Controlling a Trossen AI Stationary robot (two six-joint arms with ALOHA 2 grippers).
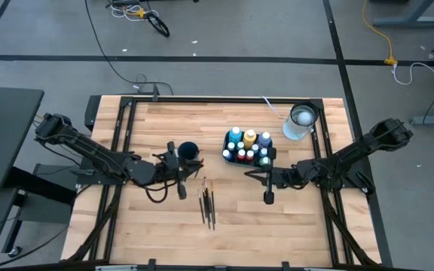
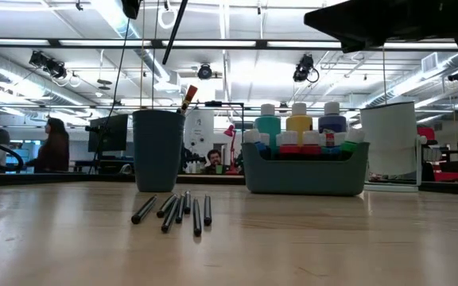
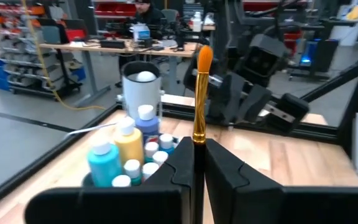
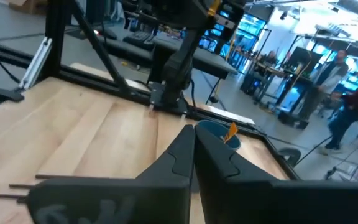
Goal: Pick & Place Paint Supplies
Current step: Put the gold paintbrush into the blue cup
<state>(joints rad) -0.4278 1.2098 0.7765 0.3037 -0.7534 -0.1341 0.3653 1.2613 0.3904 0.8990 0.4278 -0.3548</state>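
My left gripper (image 1: 182, 161) (image 3: 199, 163) hovers over the dark cup (image 1: 189, 149) (image 2: 158, 149), shut on a dark-handled paintbrush (image 3: 199, 106) with an orange tip. Another orange-tipped brush (image 2: 189, 96) stands in the cup and leans on its rim. Several brushes (image 1: 207, 202) (image 2: 177, 210) lie flat on the table near the cup. White-capped bottles (image 1: 247, 144) (image 2: 299, 125) of blue, yellow, red, green and white paint stand in a grey caddy (image 2: 304, 171). My right gripper (image 1: 256, 178) (image 4: 194, 155) is shut on nothing, just off the caddy's near side. My left gripper pinches the paintbrush's dark shaft (image 3: 198, 152), below the gold ferrule, between its two fingers. The brush is lifted clear and stands steeply tilted, with the orange bristles (image 3: 204, 57) up and the handle (image 2: 173, 33) slanting down toward the cup's mouth.
A white container (image 1: 301, 120) (image 2: 388, 143) stands by the table's far right corner, beside the caddy. A black frame rail (image 1: 224, 98) runs around the tabletop. Bare wood lies along the near edge (image 1: 224, 241). People and desks show in the room beyond.
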